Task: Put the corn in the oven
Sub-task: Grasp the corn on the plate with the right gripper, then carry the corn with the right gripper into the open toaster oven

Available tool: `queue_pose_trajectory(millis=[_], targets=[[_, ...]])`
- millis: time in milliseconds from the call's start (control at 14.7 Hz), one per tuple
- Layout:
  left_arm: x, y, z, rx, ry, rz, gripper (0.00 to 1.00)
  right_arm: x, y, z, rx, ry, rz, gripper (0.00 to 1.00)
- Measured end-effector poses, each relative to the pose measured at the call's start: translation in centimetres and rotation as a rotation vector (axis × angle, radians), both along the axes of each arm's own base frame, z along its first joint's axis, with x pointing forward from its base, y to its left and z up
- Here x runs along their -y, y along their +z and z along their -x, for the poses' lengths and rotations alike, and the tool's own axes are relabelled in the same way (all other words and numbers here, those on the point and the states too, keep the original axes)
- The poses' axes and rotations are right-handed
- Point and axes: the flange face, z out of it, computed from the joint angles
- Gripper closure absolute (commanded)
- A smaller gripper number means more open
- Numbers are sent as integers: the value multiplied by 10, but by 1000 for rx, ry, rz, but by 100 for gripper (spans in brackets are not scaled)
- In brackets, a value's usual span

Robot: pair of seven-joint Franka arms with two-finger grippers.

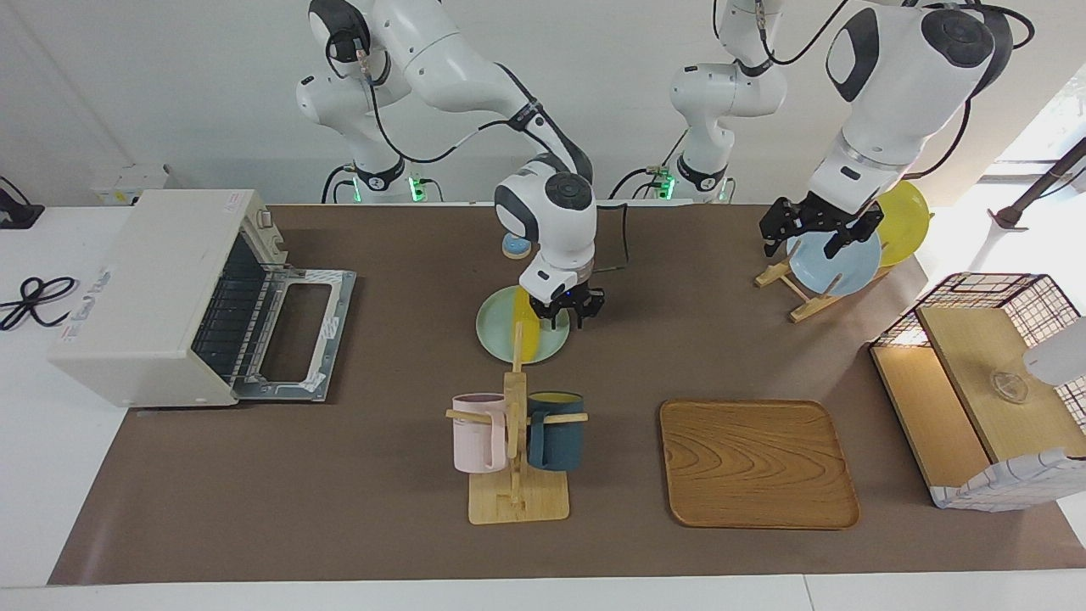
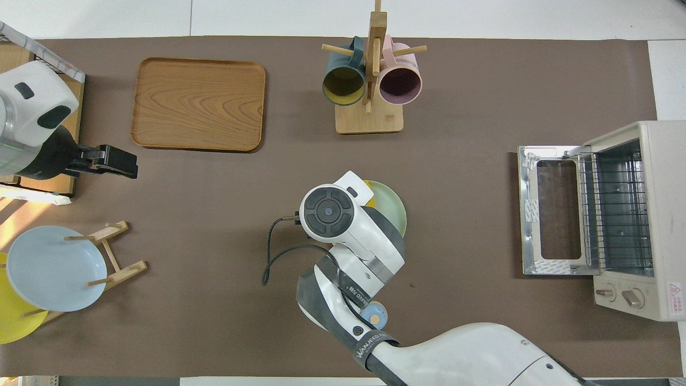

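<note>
The right gripper [image 1: 567, 309] is low over a pale green round plate [image 1: 496, 333] in the middle of the table, its black fingers pointing down at the plate's edge. On that plate lies the bright yellow ear of corn [image 1: 527, 326] — only a narrow strip of it shows in the facing view, right beside the fingers, and in the overhead view the arm's wrist covers all but a yellow sliver [image 2: 368, 188]. The jaws are not clenched on the corn; whether they are closing on it cannot be told.

The boxy off-white toaster oven [image 1: 136, 297] stands at the right arm's end of the table, well apart from the plate, with its drop-down door [image 1: 297, 327] lying flat open and the wire rack [image 2: 616, 206] visible inside.

The left gripper [image 1: 810, 229] waits in the air over bare table near a light blue plate [image 1: 836, 263] in a wooden plate rack [image 1: 797, 293] — its jaws stand spread.

Farther from the robots than the green plate, a wooden mug stand [image 1: 516, 475] carries a pink mug [image 1: 479, 433] and a dark blue mug [image 1: 556, 428]; beside it lies a rounded wooden tray [image 1: 758, 462].
</note>
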Motion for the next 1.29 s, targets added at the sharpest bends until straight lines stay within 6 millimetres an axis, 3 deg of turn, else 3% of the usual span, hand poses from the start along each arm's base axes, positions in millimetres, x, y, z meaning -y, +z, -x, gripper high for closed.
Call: queue_pose_trajectory(millis=[204,612,748,884,1088,1293], targets=[[-3,0,-1,1,6,0,0,2,6,1,-1,19,35,100],[-2,-1,0,-1,5,0,0,12,78,-15,-21,69,243,100],[-2,-2,0,-3,8,-1,0,31,98,-19,-34,67,295,100],[-3,-2,0,-3,11,-1,0,73,128,-33,-52,47,324,100],[-8,-2,-1,-3,20,-1,0,176,168,-52,-87,28,335,100],[-9,-2,-2,-3,23,-1,0,269,163,-49,-140,-17,342,100]])
